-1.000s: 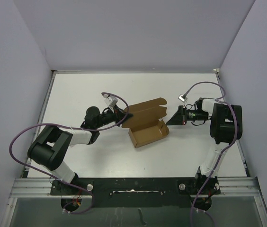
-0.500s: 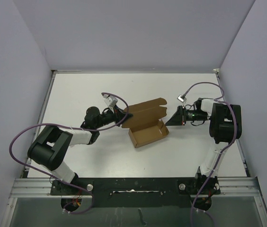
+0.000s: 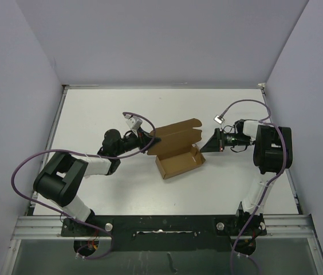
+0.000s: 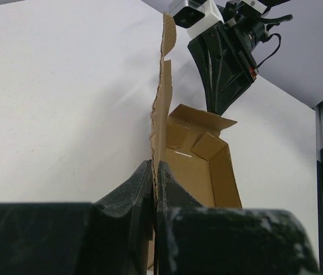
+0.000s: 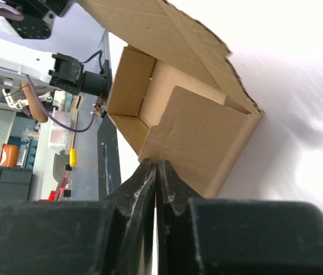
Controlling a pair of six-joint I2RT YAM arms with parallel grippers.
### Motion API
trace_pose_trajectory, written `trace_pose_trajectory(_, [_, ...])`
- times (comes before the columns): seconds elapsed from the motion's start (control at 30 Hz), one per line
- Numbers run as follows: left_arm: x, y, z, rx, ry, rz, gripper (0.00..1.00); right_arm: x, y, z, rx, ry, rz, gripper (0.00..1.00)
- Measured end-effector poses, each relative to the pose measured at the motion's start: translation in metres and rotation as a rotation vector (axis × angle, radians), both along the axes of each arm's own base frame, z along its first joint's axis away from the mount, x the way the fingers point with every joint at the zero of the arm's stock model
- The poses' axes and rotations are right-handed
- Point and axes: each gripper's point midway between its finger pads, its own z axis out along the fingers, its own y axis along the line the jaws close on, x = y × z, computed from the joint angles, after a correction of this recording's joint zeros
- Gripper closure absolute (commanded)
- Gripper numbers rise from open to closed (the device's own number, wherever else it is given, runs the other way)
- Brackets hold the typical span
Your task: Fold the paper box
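Observation:
The paper box point(image 3: 178, 161) is a brown cardboard tray in the middle of the white table, with its long lid flap point(image 3: 176, 132) raised behind it. My left gripper point(image 3: 156, 139) is shut on the left end of that flap. In the left wrist view the flap's edge point(image 4: 161, 97) runs up from between the black fingertips point(image 4: 145, 175), and the open tray point(image 4: 199, 172) lies to the right. My right gripper point(image 3: 203, 148) is shut. Its tips point(image 5: 156, 163) touch the lower edge of the box's right end wall point(image 5: 201, 134), with nothing between them.
Lilac walls close in the table point(image 3: 93, 114) on three sides. A metal rail point(image 3: 161, 220) with both arm bases runs along the near edge. Purple cables point(image 3: 21, 172) loop off each arm. A black table edge point(image 5: 104, 143) and bench clutter show beyond the box.
My right gripper's jaws have closed. The left gripper and the flap have not moved.

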Motion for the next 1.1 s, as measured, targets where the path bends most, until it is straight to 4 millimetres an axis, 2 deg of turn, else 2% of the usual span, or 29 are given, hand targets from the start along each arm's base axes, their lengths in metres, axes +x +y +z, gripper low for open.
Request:
trace_pose_trajectory(0.1, [0.000, 0.000, 0.000, 0.000, 0.000, 0.000, 1.00, -0.002, -0.002, -0.012, -0.047, 0.015, -0.002, 0.98])
trace_pose_trajectory(0.27, [0.000, 0.000, 0.000, 0.000, 0.000, 0.000, 1.00, -0.005, -0.007, -0.028, -0.137, 0.024, -0.007, 0.88])
trace_pose_trajectory(0.47, [0.000, 0.000, 0.000, 0.000, 0.000, 0.000, 1.00, 0.000, -0.007, -0.032, -0.207, -0.021, -0.004, 0.71])
trace_pose_trajectory(0.6, [0.000, 0.000, 0.000, 0.000, 0.000, 0.000, 1.00, 0.001, -0.006, -0.034, -0.226, -0.032, -0.001, 0.64])
trace_pose_trajectory(0.73, [0.000, 0.000, 0.000, 0.000, 0.000, 0.000, 1.00, -0.001, -0.004, -0.037, -0.245, -0.032, 0.008, 0.60])
trace_pose_trajectory(1.1, [-0.005, -0.006, 0.001, -0.001, -0.004, -0.016, 1.00, -0.002, 0.005, -0.039, -0.287, -0.061, 0.029, 0.61])
